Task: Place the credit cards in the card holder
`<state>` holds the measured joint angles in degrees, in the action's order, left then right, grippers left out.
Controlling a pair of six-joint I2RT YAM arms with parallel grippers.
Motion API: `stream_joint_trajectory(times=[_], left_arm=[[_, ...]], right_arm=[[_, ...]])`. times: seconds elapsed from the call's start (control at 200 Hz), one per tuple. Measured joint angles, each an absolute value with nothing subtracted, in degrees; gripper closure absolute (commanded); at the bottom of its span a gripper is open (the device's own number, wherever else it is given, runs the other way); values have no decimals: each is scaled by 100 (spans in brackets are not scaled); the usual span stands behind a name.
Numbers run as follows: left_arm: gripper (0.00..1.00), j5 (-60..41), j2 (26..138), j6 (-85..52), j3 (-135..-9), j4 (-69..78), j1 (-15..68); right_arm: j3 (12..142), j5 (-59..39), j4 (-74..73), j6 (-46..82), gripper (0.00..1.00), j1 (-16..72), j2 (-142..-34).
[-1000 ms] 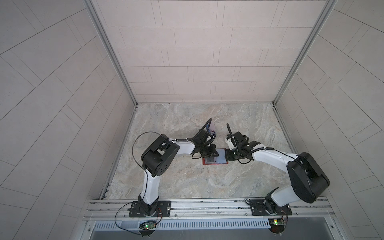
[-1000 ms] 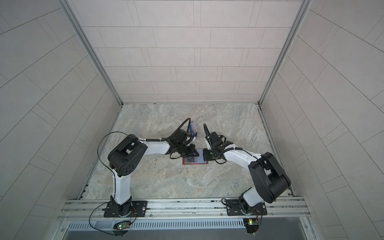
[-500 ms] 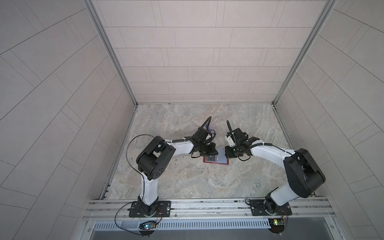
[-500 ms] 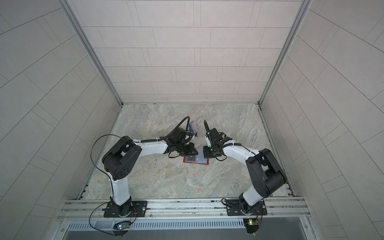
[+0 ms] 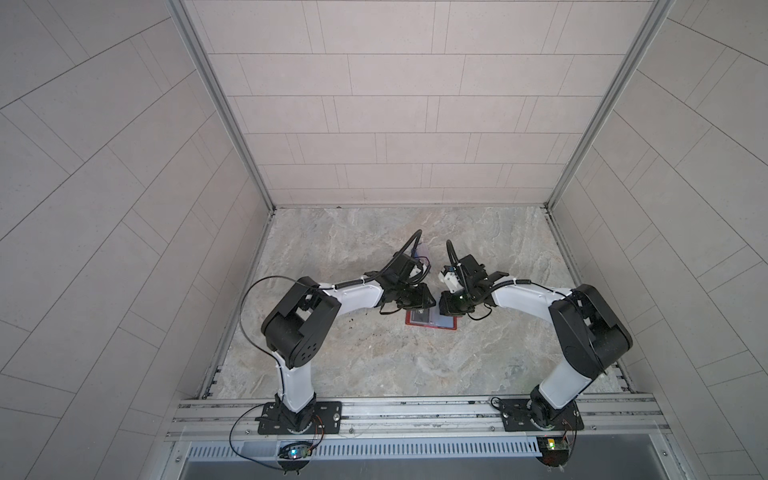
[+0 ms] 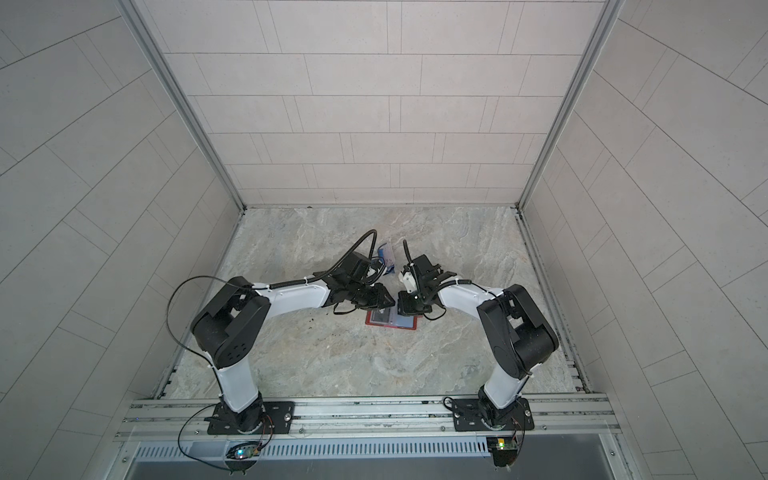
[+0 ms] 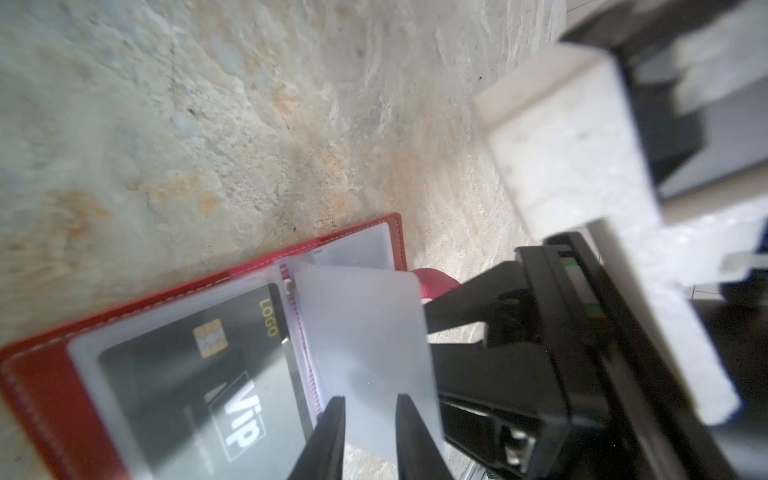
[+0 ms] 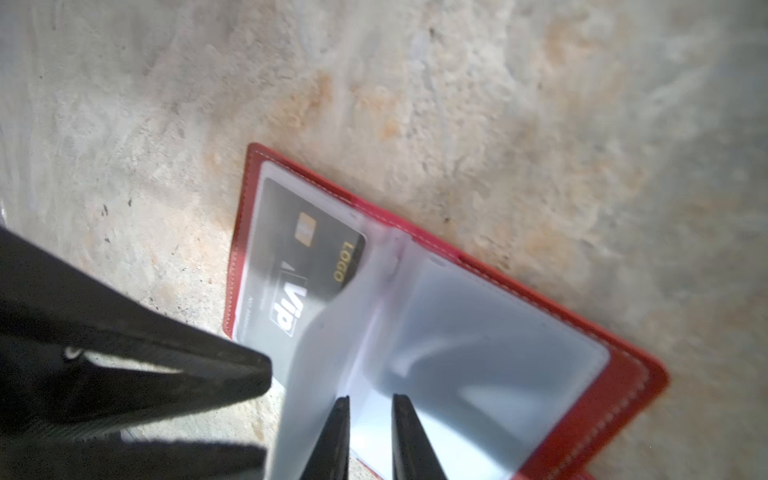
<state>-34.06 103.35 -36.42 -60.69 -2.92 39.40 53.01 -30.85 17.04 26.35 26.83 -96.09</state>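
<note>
lying open between two grippers: the red card holder

the card holder (image 5: 431, 323) lay flat and open on the marbled tabletop (image 5: 374, 365), a little below the middle of the frame in both top views. its red cover was down and its clear sleeves faced up. the black vip card (image 7: 199, 365) sat inside the sleeve on one half, with its gold chip and "logo" lettering readable through the plastic. the other half showed pale blue-grey through its plastic, and it could not be told whether a card lay in it. a loose sleeve page (image 7: 365, 340) stood up from the spine and curled over that half.

the left gripper (image 7: 368, 401) was at the page's free edge, its two black fingers parted by a narrow gap. the page showed in that gap, but it could not be told whether the pads touched it. the right gripper (image 8: 370, 401) was at the holder from the opposite side. its fingers were likewise a little apart, the same page showed between them, and contact was unclear. in both top views the two grippers faced each other just above the holder, close together near the frame's middle.

farther up the frame, just beyond the left wrist, a pale lavender card (image 6: 387, 253) stood on a small blue stand (image 6: 390, 271), partly hidden by a cable.
</note>
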Motion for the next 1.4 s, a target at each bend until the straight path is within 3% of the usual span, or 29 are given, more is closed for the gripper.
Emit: stream_joint_trajectory(times=[0.195, 0.32, 0.771, 0.956, 1.401], left_arm=[[72, -2829, 9682, -3439, -5817, -607, 3887], [74, -2635, 9518, -3319, -5749, -762, 3857], [82, -2912, 10206, -3315, -5684, -615, 3826], [82, -2950, 10409, -3363, -5651, -580, 3826], [77, -3122, 10431, -3361, -5865, -773, 3693]], right_arm=[[5647, -3336, 1610, 2661, 75, 2845, -9942], [5782, -3406, 1581, 2676, 81, 2969, -10173], [5819, -3430, 1503, 2731, 96, 3037, -10368], [5819, -3422, 1483, 2727, 96, 3037, -10372], [6370, -2707, 2246, 2401, 82, 2864, -9754]])
